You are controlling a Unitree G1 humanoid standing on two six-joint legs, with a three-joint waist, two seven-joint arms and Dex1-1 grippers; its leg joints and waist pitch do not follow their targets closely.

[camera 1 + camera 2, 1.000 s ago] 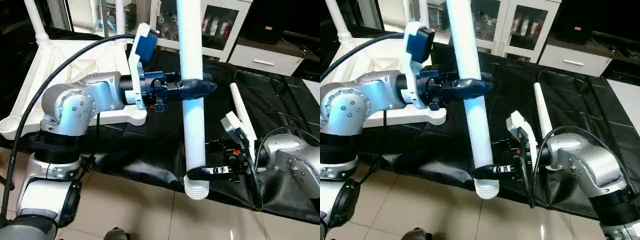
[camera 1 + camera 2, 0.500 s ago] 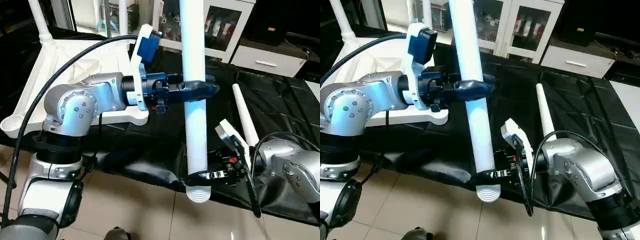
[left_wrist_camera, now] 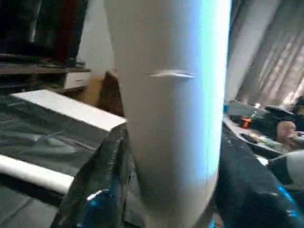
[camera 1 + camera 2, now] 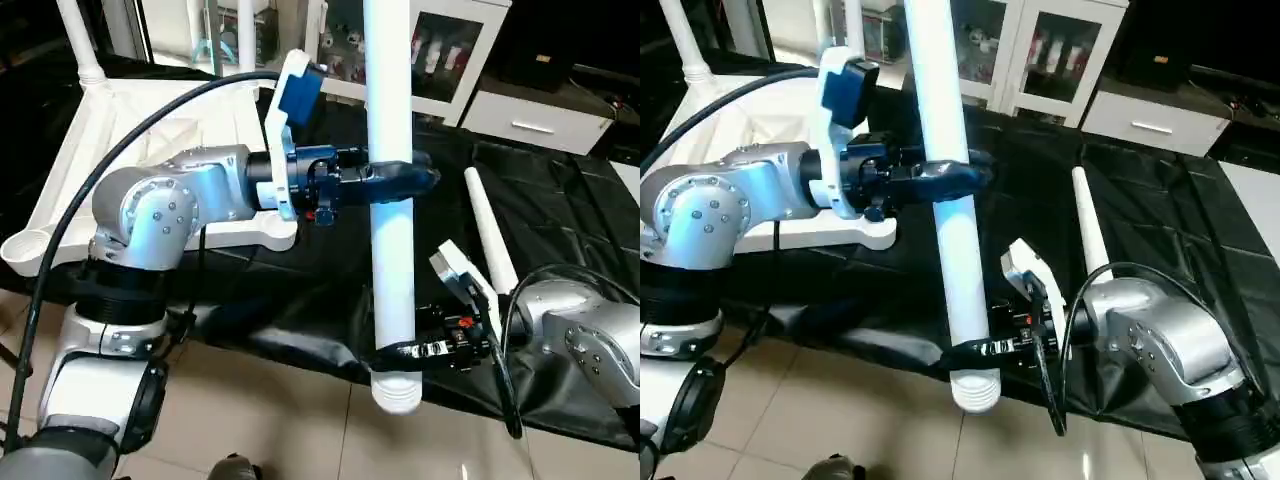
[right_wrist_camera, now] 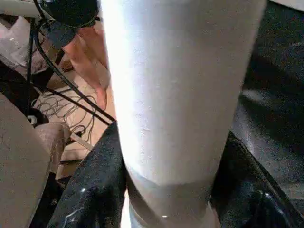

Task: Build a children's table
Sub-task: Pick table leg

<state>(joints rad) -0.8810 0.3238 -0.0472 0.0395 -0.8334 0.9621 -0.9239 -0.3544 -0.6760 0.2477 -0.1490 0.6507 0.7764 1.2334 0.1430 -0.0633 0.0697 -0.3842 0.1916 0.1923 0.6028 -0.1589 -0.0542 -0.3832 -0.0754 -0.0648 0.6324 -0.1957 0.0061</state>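
Note:
A long white table leg [image 4: 390,240] stands upright in the air in front of me, its ribbed end [image 4: 396,390] pointing down over the floor. My left gripper [image 4: 395,182] is shut on its middle, a black finger [image 3: 102,185] hugging each side. My right gripper [image 4: 397,352] is shut on it just above the ribbed end, its fingers [image 5: 95,190] lying against the tube [image 5: 175,95]. The white table top [image 4: 120,130] lies upside down at the far left with two legs [image 4: 75,40] standing in corner sockets.
Another loose white leg [image 4: 488,235] lies on the black cloth [image 4: 560,200] to the right. A white glass-door cabinet [image 4: 445,50] stands behind. Tiled floor [image 4: 300,420] lies below the cloth's near edge.
My right gripper's fingers have closed in on the leg's lower end. The left gripper has kept its place on the leg's middle.

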